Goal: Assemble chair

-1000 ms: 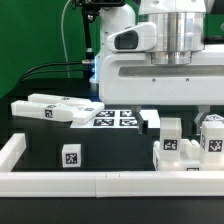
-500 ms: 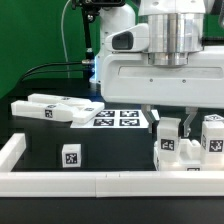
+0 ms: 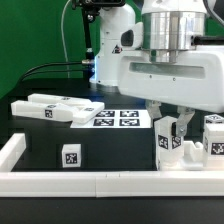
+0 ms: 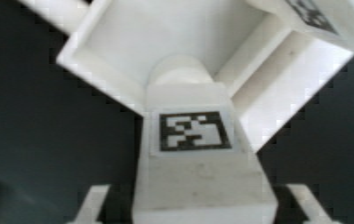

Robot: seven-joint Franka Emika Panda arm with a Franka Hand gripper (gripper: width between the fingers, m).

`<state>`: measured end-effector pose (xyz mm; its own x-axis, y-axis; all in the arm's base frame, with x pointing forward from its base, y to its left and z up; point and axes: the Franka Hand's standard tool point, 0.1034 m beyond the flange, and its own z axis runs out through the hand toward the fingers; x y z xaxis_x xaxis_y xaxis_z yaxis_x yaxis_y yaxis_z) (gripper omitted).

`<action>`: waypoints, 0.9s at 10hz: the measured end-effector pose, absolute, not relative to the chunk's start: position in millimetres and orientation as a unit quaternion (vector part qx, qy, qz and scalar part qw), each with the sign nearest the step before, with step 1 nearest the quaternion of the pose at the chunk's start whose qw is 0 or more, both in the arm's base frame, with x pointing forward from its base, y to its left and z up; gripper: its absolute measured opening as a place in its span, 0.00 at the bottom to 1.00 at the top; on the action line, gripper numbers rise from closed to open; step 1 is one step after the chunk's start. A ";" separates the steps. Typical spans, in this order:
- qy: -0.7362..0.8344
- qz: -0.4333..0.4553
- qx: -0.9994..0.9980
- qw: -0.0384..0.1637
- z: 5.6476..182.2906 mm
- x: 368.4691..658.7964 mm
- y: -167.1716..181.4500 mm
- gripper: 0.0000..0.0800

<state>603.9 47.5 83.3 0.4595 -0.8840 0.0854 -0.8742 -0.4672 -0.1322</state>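
The chair is in loose white tagged parts. In the exterior view an upright white chair part point(image 3: 168, 141) stands at the right on a lower white piece point(image 3: 188, 158). My gripper point(image 3: 168, 124) has come down over it, with a finger on each side of its top. In the wrist view the same part point(image 4: 195, 150) fills the middle, its tag facing the camera, with my fingers point(image 4: 96, 205) flanking it and my gripper point(image 4: 199, 205) shut on it. Beyond it lies a larger angular white piece point(image 4: 174, 40).
Flat white chair parts point(image 3: 45, 106) lie at the exterior view's left and a small tagged block point(image 3: 70, 156) sits near the front. Another upright part point(image 3: 213, 135) stands at the far right. The marker board point(image 3: 115, 118) lies mid-table. A white border rail point(image 3: 90, 183) runs along the front.
My fingers have closed in from wide apart onto the upright part. My hand has tilted and shifted slightly toward the exterior view's left.
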 end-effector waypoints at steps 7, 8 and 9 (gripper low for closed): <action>0.789 -0.030 -0.607 0.094 81.7 605.0 56.6 0.36; 0.777 -0.032 -0.622 0.093 81.5 604.9 56.2 0.36; 0.764 -0.033 -0.638 0.092 81.2 604.6 56.2 0.36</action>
